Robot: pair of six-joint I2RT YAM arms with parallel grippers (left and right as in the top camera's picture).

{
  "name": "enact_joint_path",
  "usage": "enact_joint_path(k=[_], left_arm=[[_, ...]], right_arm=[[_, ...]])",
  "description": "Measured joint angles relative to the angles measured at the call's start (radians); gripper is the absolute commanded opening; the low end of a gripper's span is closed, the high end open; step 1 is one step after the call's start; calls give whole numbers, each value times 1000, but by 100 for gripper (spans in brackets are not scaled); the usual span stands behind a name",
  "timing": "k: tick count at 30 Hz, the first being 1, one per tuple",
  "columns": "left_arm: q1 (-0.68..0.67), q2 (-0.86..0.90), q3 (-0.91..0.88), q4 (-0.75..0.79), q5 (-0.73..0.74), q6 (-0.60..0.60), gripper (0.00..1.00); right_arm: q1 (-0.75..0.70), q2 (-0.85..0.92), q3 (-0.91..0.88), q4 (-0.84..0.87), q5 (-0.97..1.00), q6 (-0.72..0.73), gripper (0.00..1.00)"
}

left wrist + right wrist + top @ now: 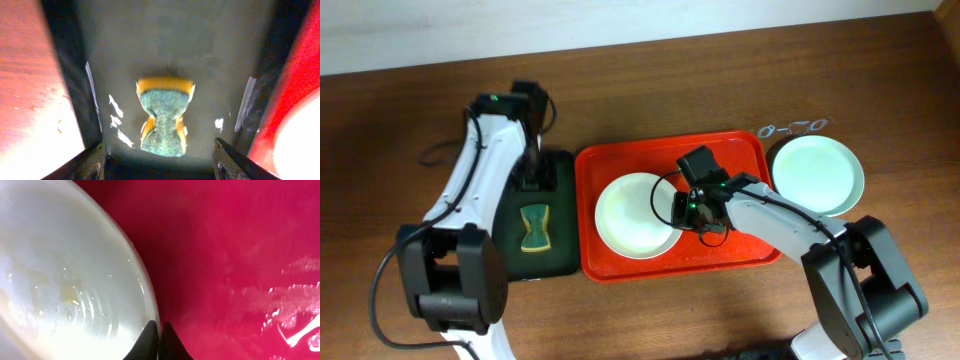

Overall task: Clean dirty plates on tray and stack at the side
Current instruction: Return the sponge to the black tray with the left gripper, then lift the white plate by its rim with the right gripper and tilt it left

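Overhead view, white plate (635,215) laid on the red tray (740,160), its right rim pinched by the right fingers (146,347), pale green plate (817,172) set on the bench (650,310) beside the tray, left fingers (87,162) spread apart over the sponge (164,117) in the black tray (560,255)

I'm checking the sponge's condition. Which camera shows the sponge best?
The left wrist view: the sponge sits mid-frame, green scrub face up, yellow beneath. Overhead shows it small on the black tray. Right wrist misses it.
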Motion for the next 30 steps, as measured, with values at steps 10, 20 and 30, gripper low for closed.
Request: enact_joint_path(k=[10, 20, 30], left_arm=[[138, -270, 147, 17, -5, -120, 99], [159, -276, 148, 17, -6, -127, 99], [159, -276, 148, 17, -6, -127, 99]], right_arm=[[0, 0, -1, 0, 2, -3, 31], [0, 0, -1, 5, 17, -2, 4], [-92, -34, -1, 33, -143, -71, 4]])
